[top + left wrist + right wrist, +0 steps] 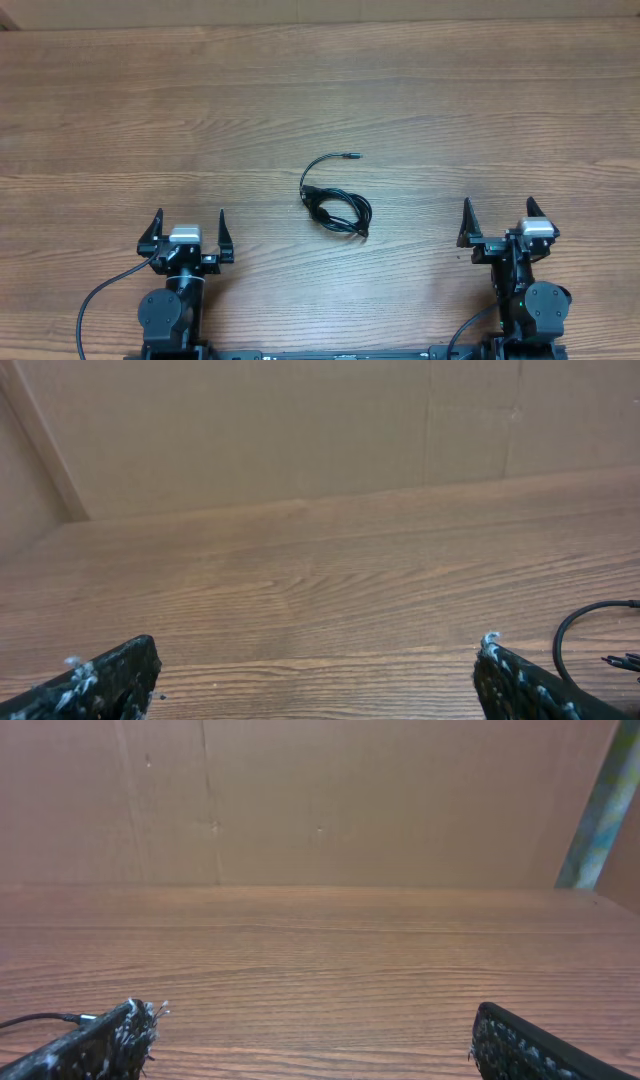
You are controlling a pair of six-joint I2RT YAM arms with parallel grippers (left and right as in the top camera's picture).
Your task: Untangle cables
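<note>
A thin black cable (335, 203) lies coiled in a small tangle at the middle of the wooden table, one plug end pointing up and right. My left gripper (187, 228) is open and empty near the front edge, left of the cable. My right gripper (501, 222) is open and empty near the front edge, right of the cable. In the left wrist view a loop of the cable (590, 630) shows at the right edge beyond the open fingers (318, 670). In the right wrist view a cable end (45, 1018) shows at the left edge beside the open fingers (315, 1035).
The wooden table (320, 90) stretches back to a brown cardboard wall (300, 430). The arm bases and their black leads sit at the front edge (100, 300).
</note>
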